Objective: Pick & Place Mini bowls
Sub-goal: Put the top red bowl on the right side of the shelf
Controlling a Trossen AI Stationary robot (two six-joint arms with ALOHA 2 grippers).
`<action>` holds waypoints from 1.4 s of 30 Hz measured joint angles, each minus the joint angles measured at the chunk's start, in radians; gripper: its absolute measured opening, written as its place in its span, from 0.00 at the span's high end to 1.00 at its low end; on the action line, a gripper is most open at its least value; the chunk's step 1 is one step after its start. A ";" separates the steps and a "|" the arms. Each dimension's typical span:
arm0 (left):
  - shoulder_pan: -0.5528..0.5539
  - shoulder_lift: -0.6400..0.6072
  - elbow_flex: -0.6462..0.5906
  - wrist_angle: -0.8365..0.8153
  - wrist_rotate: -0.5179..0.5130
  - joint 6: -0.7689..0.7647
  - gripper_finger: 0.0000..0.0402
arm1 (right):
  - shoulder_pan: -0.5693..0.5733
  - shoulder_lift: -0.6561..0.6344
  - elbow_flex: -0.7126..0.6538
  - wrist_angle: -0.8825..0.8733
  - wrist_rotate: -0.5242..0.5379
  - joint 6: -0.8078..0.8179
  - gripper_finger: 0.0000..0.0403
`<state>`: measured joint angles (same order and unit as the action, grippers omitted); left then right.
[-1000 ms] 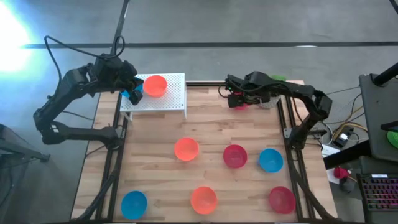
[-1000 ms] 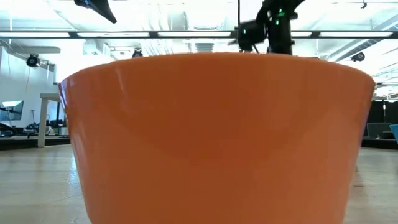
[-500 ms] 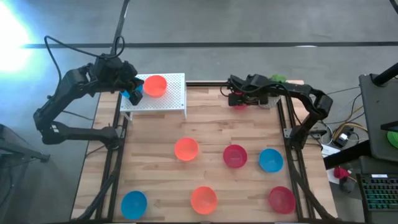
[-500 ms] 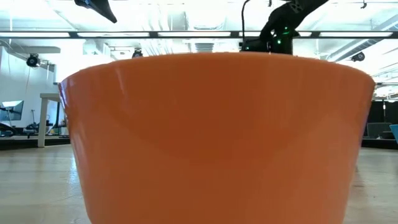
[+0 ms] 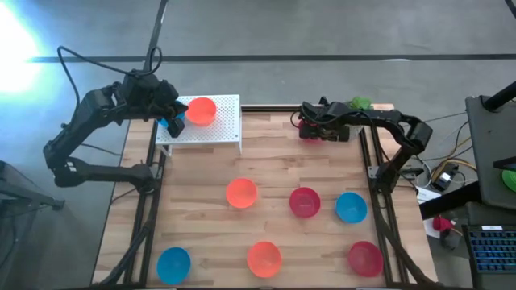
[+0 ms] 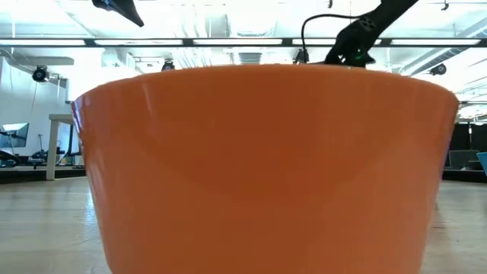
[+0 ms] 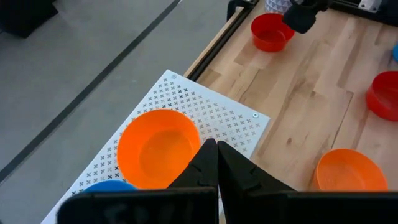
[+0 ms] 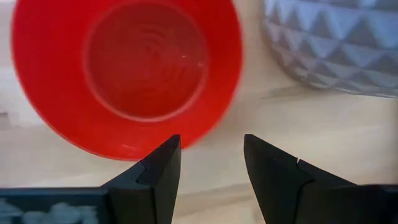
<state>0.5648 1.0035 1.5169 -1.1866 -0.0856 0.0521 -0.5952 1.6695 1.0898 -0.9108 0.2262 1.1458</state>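
At the table's far edge, right of centre, a red bowl (image 8: 127, 74) sits on the wood just beside a white faceted pot (image 8: 336, 43). The right gripper (image 8: 208, 168) hovers directly over the near rim of this bowl; jaws are partly open and empty, touching nothing.

Recommended procedure for the step in hand, judged as the approach to a grasp: advance until one finger stands inside the rim and the other outside, then lower and close on the wall. Keep clear of the pot, which stands close on one side. Close gently; the glossy plastic is likely to slip or tip if pinched high on the rim.

Other bowls lie well apart on the table: an orange bowl (image 5: 241, 192), a second red bowl (image 5: 304, 201), a blue bowl (image 5: 351, 207), and three more along the near edge.

The left gripper (image 7: 214, 163) waits over the white perforated shelf (image 5: 226, 121) at the table's far left corner, jaws clenched, holding nothing visible. An orange bowl (image 7: 157, 148) and a blue one (image 7: 112, 185) already rest on that shelf.
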 joint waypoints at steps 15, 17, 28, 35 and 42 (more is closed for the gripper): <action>0.000 0.000 0.000 0.000 0.021 0.000 1.00 | -0.004 0.000 -0.114 0.196 0.030 0.054 0.57; 0.000 0.000 0.000 0.000 0.021 0.000 1.00 | -0.004 0.000 -0.118 0.197 0.030 0.052 0.57; 0.000 0.000 0.000 0.000 0.020 0.000 1.00 | -0.003 0.000 -0.127 0.236 0.027 0.030 0.74; 0.000 0.000 0.000 -0.001 0.020 0.000 1.00 | -0.003 -0.001 -0.143 0.290 0.013 -0.030 0.96; 0.000 0.000 0.000 -0.001 0.021 0.000 1.00 | -0.003 -0.001 -0.141 0.349 0.011 -0.102 0.98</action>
<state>0.5648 1.0035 1.5168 -1.1873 -0.0650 0.0523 -0.5983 1.6688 0.9490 -0.5617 0.2371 1.0441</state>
